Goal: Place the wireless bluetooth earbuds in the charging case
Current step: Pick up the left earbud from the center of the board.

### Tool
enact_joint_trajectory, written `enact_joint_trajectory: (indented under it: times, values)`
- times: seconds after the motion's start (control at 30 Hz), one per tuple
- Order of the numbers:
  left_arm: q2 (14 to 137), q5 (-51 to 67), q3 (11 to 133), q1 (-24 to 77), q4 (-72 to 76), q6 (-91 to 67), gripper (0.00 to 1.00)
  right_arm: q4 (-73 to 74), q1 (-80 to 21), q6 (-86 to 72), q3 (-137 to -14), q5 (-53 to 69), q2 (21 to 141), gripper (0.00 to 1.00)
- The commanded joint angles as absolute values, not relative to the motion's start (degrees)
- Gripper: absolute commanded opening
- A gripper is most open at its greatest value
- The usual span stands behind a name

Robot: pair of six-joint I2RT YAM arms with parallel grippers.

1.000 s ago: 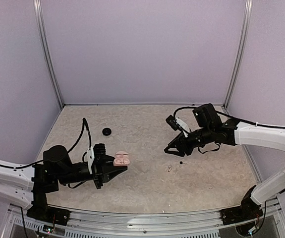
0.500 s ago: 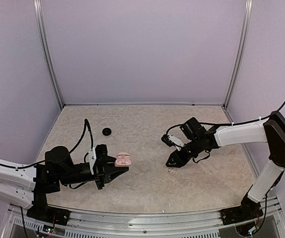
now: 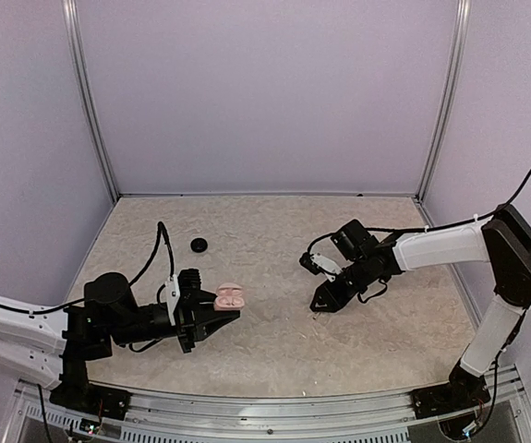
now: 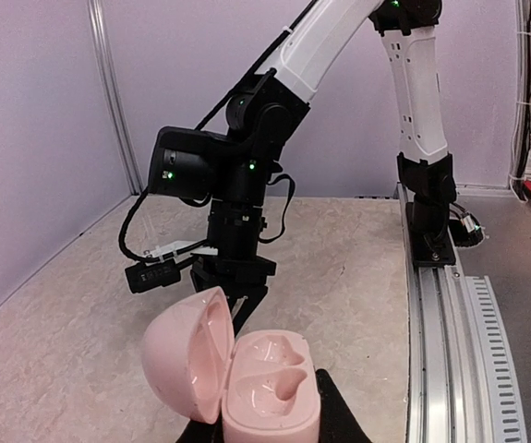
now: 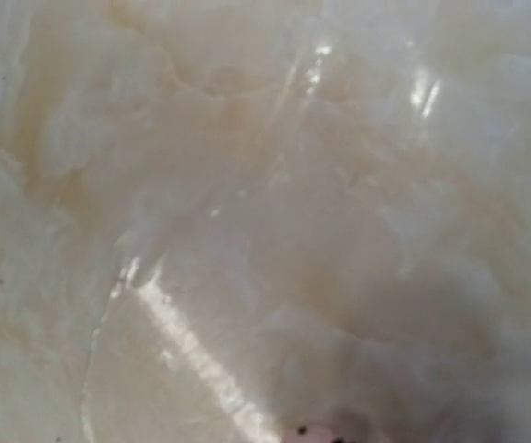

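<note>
At left claw (image 3: 220, 311), open pink charging case (image 3: 227, 296), right claw (image 3: 319, 305) near tabletop (image 3: 274, 355)

In the top view, the charging case (image 3: 227, 296) sits left of centre, at the tip of the left gripper (image 3: 232, 313). A puck (image 3: 199, 245) lies on the table (image 3: 265, 360), up and left of the case. The right gripper (image 3: 319, 305) is right of centre, down against the table.

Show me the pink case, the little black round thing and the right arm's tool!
pink case (image 4: 270, 388): left wrist view, on its open bottom half.
black round thing (image 3: 199, 245): top view, on its middle.
right tool (image 3: 319, 305): top view, midway between its fingertips.
</note>
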State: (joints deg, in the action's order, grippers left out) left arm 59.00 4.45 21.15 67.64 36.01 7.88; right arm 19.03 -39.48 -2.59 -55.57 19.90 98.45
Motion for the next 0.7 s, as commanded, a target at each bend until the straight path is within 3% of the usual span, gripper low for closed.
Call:
enact_joint_trajectory:
  times: [0.0, 0.67]
  values:
    - [59.2, 4.1, 21.4, 68.1, 37.2, 8.5, 0.09, 20.4, -39.0, -1.8, -57.7, 18.2, 100.2, 0.31]
    - [59.3, 3.7, 21.3, 68.2, 37.2, 8.7, 0.09, 21.3, -41.4, -0.6, -58.8, 13.9, 103.8, 0.30]
